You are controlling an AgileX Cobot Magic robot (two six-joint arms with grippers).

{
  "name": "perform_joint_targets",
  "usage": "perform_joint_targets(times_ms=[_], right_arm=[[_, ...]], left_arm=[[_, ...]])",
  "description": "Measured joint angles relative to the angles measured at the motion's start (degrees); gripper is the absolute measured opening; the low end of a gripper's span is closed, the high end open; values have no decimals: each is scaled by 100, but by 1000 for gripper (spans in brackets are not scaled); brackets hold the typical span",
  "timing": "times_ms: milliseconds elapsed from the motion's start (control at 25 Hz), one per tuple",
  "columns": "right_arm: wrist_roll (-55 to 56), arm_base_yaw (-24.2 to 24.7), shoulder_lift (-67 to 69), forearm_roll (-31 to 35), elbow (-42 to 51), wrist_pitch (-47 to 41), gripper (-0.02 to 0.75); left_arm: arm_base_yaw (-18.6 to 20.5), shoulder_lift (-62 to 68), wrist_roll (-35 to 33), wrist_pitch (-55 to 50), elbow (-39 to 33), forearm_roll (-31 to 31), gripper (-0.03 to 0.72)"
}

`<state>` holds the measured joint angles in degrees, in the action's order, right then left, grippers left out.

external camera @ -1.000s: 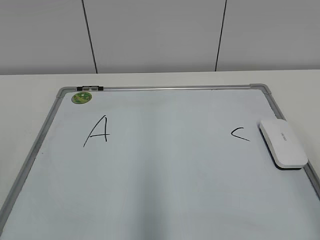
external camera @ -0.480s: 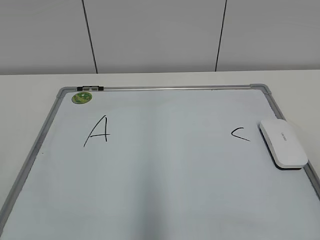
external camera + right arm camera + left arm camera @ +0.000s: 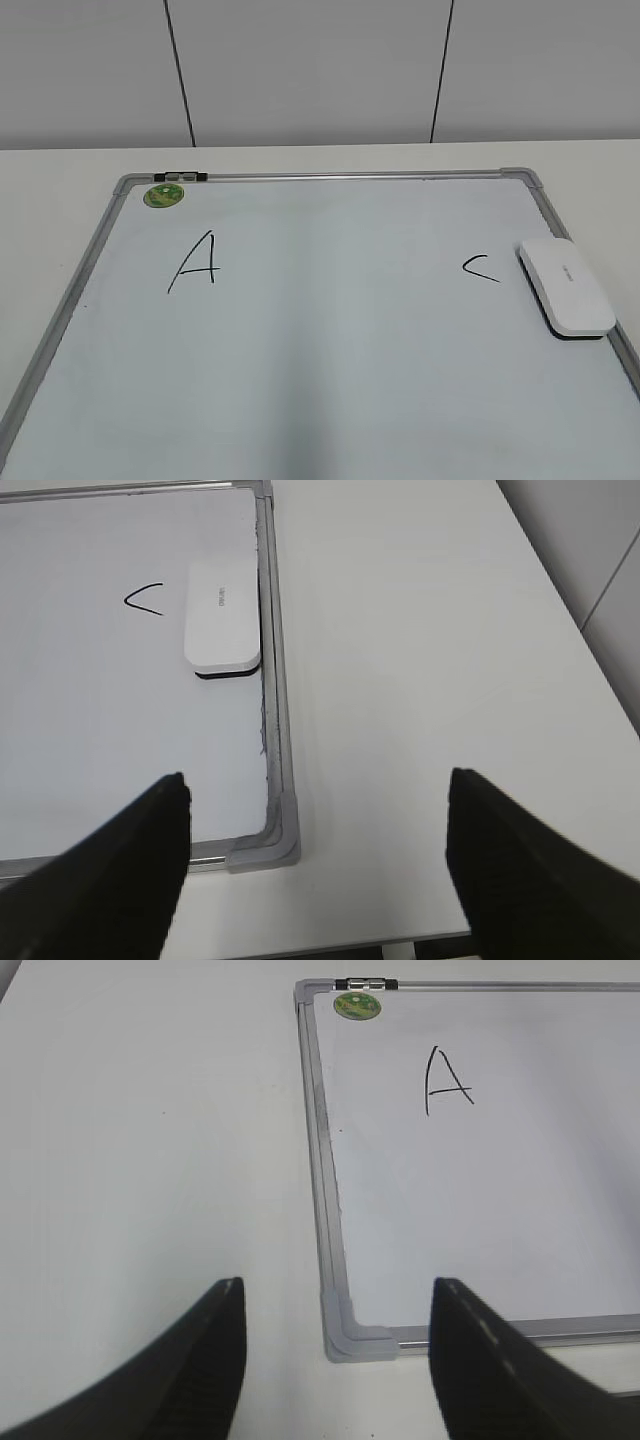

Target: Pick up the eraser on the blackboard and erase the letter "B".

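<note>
Exterior view shows the eraser [image 3: 565, 287] lying on the whiteboard [image 3: 330, 330] by its right edge, and no B between A [image 3: 195, 262] and C [image 3: 480, 268]. Both grippers [image 3: 335, 1360] [image 3: 315, 855] gape wide, holding nothing. The job looks done

The eraser [image 3: 566, 287] lies on the whiteboard [image 3: 330, 400], against its right edge. The letter C [image 3: 480, 268] is just left of it. The letter A [image 3: 196, 262] is far left, below the sticker [image 3: 163, 195].
</note>
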<state>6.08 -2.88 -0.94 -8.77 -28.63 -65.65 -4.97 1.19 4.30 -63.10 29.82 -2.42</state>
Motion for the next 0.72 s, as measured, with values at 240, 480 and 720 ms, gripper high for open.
perform_joint_targets(times_ms=[240,480,720], right_arm=[[0,0,-2,-12,0,-3,591],[0,0,-2,-21,0,-3,591],[0,0,-2,-21,0,-3,591]], left_arm=[[0,-25,0,-11,0,0,437],[0,-25,0,-11,0,0,437],[0,-25,0,-11,0,0,437]])
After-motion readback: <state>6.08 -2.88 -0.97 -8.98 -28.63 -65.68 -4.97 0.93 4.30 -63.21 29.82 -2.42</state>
